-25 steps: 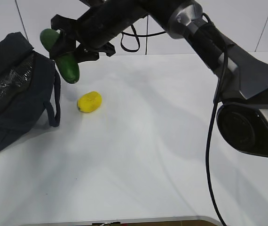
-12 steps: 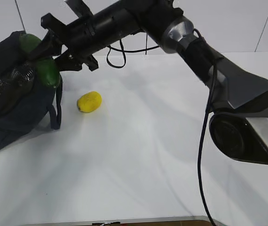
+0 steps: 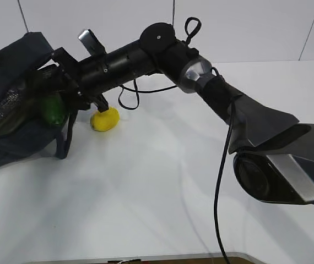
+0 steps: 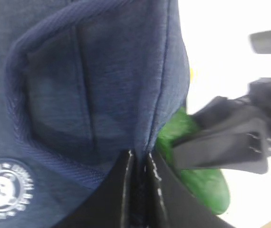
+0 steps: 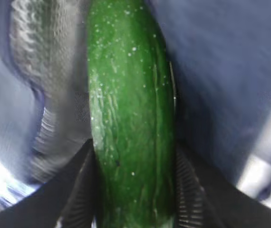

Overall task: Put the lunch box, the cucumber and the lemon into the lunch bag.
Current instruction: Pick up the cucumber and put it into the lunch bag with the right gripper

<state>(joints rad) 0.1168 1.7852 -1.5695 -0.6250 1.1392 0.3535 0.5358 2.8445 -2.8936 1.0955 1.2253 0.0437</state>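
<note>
Right gripper (image 3: 51,102), clenched on the cucumber (image 3: 52,110), has swung from above the lemon (image 3: 105,119) into the lunch bag (image 3: 19,71) mouth, which the left gripper (image 4: 140,164) pinches open; release looks near.

The lunch bag (image 4: 92,95) is woven navy cloth, matt, with a crinkled silver foil lining (image 5: 40,61). The cucumber (image 5: 130,118) has glossy green skin, finely speckled. The lemon (image 3: 105,119) looks matt and dimpled. The right pincer (image 5: 133,190) has ribbed black plastic fingers (image 5: 188,190). The counter (image 3: 162,181) is smooth, matt white.
</note>
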